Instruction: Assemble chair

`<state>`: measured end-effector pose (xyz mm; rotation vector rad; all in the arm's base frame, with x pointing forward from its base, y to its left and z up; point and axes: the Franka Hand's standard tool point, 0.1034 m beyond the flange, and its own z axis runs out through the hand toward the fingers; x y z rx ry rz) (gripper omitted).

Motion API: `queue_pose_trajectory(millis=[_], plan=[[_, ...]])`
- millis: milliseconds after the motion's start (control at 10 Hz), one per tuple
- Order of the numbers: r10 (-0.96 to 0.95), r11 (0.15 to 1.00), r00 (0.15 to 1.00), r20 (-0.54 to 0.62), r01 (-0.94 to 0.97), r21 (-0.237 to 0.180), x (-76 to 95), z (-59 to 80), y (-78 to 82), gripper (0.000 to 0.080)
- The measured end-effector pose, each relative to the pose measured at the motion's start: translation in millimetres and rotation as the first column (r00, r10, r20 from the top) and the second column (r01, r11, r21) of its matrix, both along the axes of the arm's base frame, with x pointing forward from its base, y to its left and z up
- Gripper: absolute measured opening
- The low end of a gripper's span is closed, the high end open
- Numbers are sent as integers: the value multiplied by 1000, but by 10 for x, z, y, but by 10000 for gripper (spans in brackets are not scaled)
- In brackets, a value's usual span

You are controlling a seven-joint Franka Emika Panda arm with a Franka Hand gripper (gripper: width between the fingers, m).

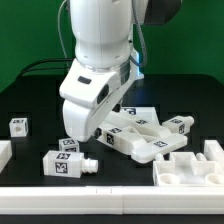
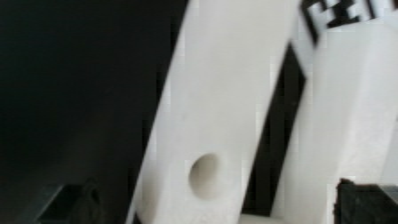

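Note:
The chair is in loose white tagged parts on the black table. In the wrist view a long white bar (image 2: 214,110) with a round hole (image 2: 208,176) runs between my dark fingertips (image 2: 71,205), which stand wide on either side of it with gaps showing. My gripper (image 2: 217,208) is open around the bar and grips nothing. A second white piece (image 2: 347,120) carrying a tag lies beside the bar. In the exterior view my gripper (image 1: 103,138) is low over the pile of flat chair parts (image 1: 150,135), with its fingers mostly hidden by the hand.
A small tagged block (image 1: 18,125) sits at the exterior view's left, and a short tagged peg piece (image 1: 68,163) lies in front of the arm. Another white part (image 1: 5,152) shows at the left edge. A compartmented white piece (image 1: 195,168) lies at the front right.

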<state>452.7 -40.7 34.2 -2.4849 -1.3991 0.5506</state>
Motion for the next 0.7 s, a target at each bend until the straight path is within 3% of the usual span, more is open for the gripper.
queue_pose_trajectory(millis=[100, 300, 700], plan=[[7, 1000, 1000, 8, -7, -1, 11, -4, 3, 649], [80, 997, 982, 171, -78, -20, 167, 80, 10, 649], [140, 990, 899, 414, -132, -48, 111, -3, 189, 649]])
